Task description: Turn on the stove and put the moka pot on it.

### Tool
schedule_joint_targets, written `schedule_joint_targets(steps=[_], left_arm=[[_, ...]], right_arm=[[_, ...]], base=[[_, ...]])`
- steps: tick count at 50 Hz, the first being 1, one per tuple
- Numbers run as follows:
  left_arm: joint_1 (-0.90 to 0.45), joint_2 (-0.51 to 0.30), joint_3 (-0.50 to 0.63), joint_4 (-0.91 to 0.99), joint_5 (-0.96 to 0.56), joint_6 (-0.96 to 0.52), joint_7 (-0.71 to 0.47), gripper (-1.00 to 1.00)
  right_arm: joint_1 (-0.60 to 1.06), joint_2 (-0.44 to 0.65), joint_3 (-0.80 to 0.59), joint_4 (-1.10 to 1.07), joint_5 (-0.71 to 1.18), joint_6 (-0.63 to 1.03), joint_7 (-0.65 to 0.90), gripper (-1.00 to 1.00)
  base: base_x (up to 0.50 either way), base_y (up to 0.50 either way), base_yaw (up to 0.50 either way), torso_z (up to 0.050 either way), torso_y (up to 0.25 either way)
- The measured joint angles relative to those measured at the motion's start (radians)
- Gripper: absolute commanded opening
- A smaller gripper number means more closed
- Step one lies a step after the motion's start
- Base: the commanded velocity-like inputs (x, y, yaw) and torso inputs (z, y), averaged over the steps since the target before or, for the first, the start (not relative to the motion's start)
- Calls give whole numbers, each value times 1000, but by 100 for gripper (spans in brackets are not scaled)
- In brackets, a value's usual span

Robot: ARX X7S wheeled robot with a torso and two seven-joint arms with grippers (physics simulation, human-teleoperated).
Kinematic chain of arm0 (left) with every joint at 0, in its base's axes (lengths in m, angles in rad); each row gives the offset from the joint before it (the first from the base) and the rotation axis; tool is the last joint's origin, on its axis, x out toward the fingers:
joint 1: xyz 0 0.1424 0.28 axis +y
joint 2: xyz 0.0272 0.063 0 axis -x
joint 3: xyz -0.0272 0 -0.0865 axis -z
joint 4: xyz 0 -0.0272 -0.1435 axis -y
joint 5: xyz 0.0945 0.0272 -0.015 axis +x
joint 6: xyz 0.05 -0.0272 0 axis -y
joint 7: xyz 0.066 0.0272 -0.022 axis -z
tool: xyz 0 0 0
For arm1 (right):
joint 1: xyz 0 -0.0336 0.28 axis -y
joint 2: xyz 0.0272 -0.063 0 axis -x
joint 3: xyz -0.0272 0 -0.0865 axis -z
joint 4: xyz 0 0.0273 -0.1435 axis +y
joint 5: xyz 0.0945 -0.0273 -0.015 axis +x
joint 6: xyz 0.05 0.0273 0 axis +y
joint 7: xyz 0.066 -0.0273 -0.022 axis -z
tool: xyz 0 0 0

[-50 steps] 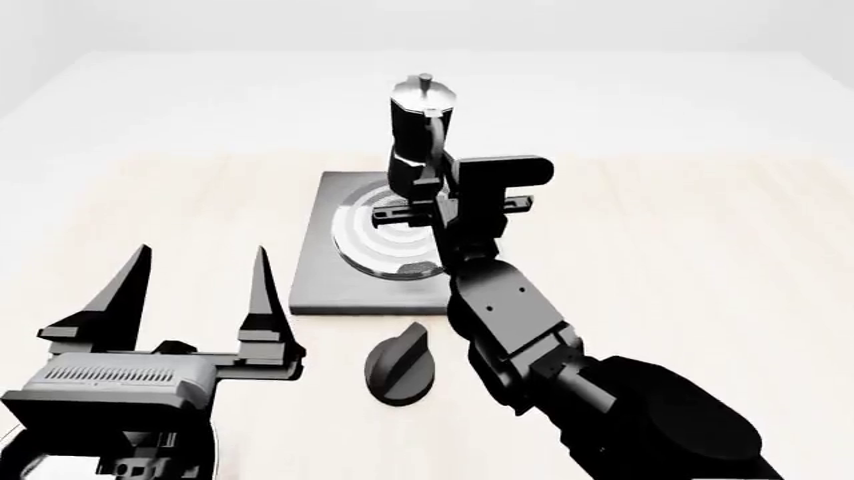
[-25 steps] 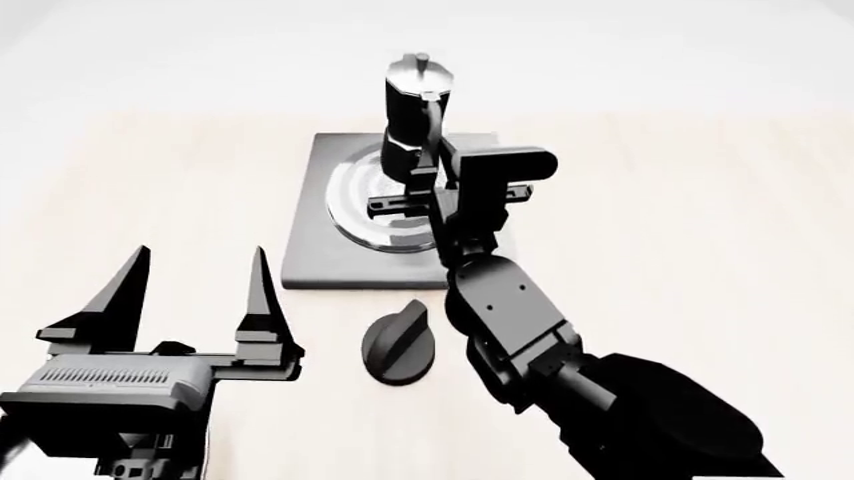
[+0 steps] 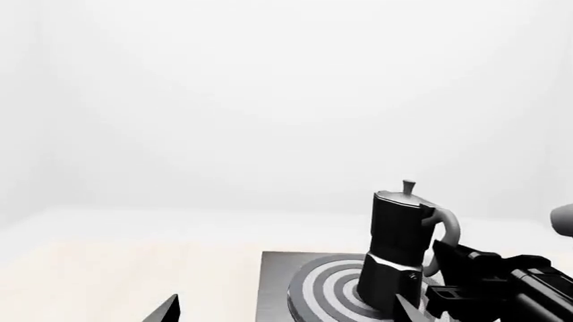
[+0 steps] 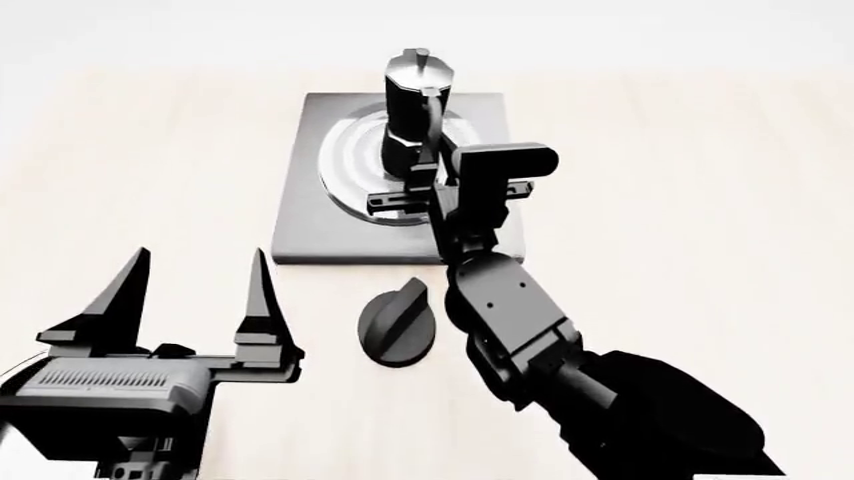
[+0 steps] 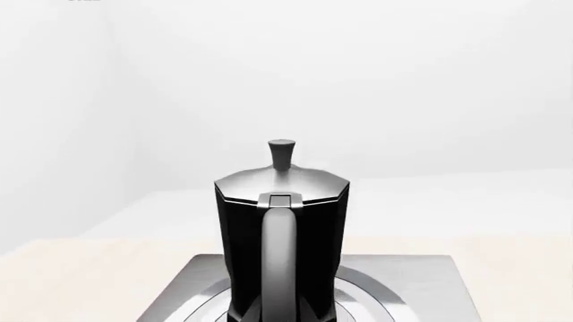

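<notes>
The moka pot [image 4: 416, 105], black with a silver lid, stands upright on the middle of the stove's [image 4: 300, 220] rings. My right gripper [image 4: 426, 185] reaches in from the near side and is shut on the pot's curved handle. In the right wrist view the moka pot [image 5: 282, 228] fills the centre, handle facing the camera, and the fingertips show at the bottom edge. The left wrist view shows the moka pot [image 3: 398, 241] on the stove [image 3: 273, 288] with the right gripper [image 3: 457, 285] at its handle. The round black knob [image 4: 396, 332] lies in front of the stove. My left gripper [image 4: 198, 260] hangs open and empty, near left.
A light wooden tabletop [image 4: 694, 200] spreads around the stove on all sides. My right arm [image 4: 534, 350] crosses the near right part of the table, just right of the knob.
The right gripper has carried the moka pot from the stove's far edge to the middle of the rings. The head view has tilted, so the stove sits higher in frame. The left gripper is unchanged.
</notes>
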Motion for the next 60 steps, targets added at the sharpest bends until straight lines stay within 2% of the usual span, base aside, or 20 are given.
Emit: schedule_joint_targets(steps=[23, 24, 60], left_arm=[[8, 0, -2, -4, -6, 27, 1, 100], [8, 0, -2, -5, -6, 28, 1, 100], [-7, -9, 1, 5, -11, 15, -13, 100]], right_arm=[[8, 2, 12, -4, -28, 5, 2, -100], [8, 2, 12, -4, -29, 5, 2, 100], [10, -1, 16, -12, -51, -30, -15, 100]], base=[[0, 0, 0, 1, -12], [0, 0, 0, 0, 0], [0, 0, 0, 0, 0]])
